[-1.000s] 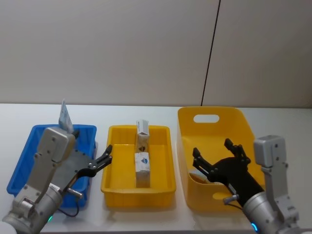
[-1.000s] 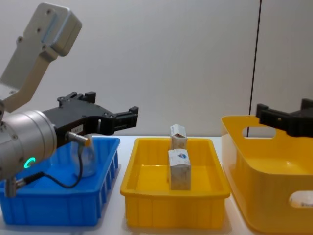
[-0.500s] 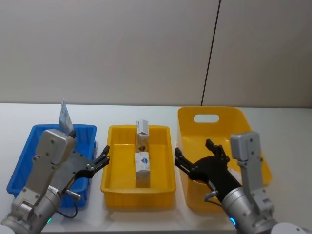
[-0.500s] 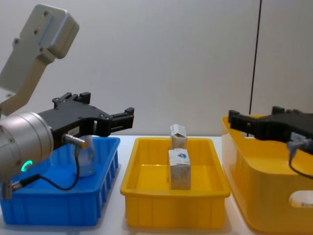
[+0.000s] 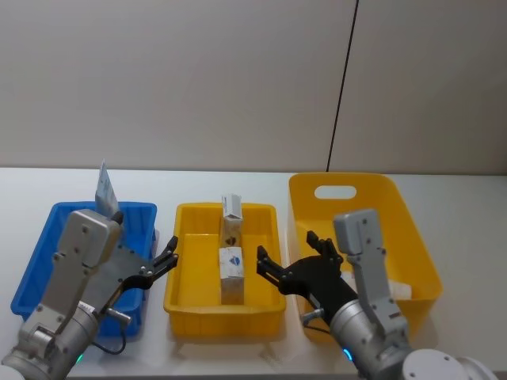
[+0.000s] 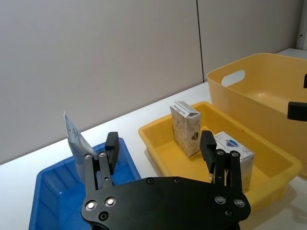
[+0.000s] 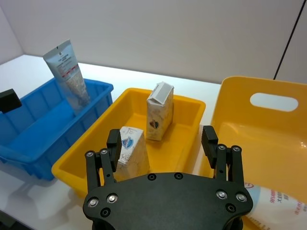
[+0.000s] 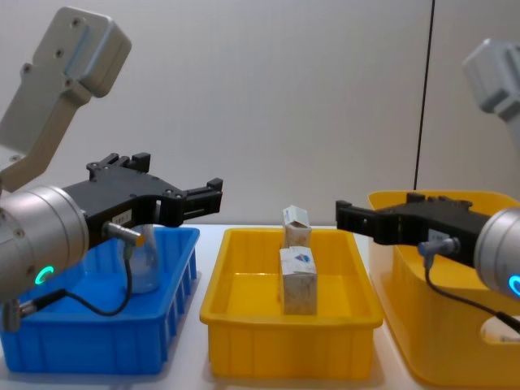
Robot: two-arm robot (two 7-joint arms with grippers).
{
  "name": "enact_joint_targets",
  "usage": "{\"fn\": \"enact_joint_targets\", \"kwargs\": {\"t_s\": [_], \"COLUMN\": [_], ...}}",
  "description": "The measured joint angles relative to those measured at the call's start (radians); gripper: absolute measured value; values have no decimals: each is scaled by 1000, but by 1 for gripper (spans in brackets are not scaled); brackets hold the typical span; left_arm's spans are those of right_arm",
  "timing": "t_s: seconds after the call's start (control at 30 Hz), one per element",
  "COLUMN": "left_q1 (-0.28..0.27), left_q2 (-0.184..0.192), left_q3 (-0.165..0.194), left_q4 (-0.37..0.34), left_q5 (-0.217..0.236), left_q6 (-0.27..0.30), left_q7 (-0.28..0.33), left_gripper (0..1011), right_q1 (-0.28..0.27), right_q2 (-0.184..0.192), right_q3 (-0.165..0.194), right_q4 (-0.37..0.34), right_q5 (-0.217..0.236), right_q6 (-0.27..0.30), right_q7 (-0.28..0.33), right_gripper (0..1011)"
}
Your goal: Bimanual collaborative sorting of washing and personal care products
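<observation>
Head view, lower centre: right gripper (image 5: 283,248), wide open, empty, should straddle the near whitish blue-marked carton (image 5: 230,265) squarely; left gripper (image 5: 165,261) hovers open, lower left.

Cannot read a single word, brand or number anywhere. On the near carton (image 7: 130,155) in the yellow tray (image 7: 187,117): a blue emblem high on its front, with fine print under it too small to make out. On the far carton (image 7: 159,111) behind it: a small dark brownish mark, unreadable. On the upright tube (image 7: 67,72) in the blue bin (image 7: 29,129): lines of red and dark print, illegible. On the lying tube (image 7: 283,206) in the big yellow tub (image 7: 232,110): red lettering, blurred beyond reading.
</observation>
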Motion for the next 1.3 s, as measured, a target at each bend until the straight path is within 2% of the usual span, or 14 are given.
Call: {"fn": "enact_joint_targets", "kwargs": {"t_s": [0.37,0.83,1.3], "left_q1": [0,0,0], "left_q2": [0,0,0], "left_q3": [0,0,0], "left_q4": [1,1,1], "left_q5": [0,0,0], "left_q6": [0,0,0], "left_q7": [0,0,0], "left_gripper": [1001,1001,1002], "right_q1": [33,82,150], "right_q2": [-38,-101,-153], "right_q3": [-20,-25,-29], "right_q4": [26,86,185], "right_q5": [-25,-37,-48], "right_q6": [72,170,201], "right_q7": [-21,-57,-64], "right_gripper": [1002,1002,1002]}}
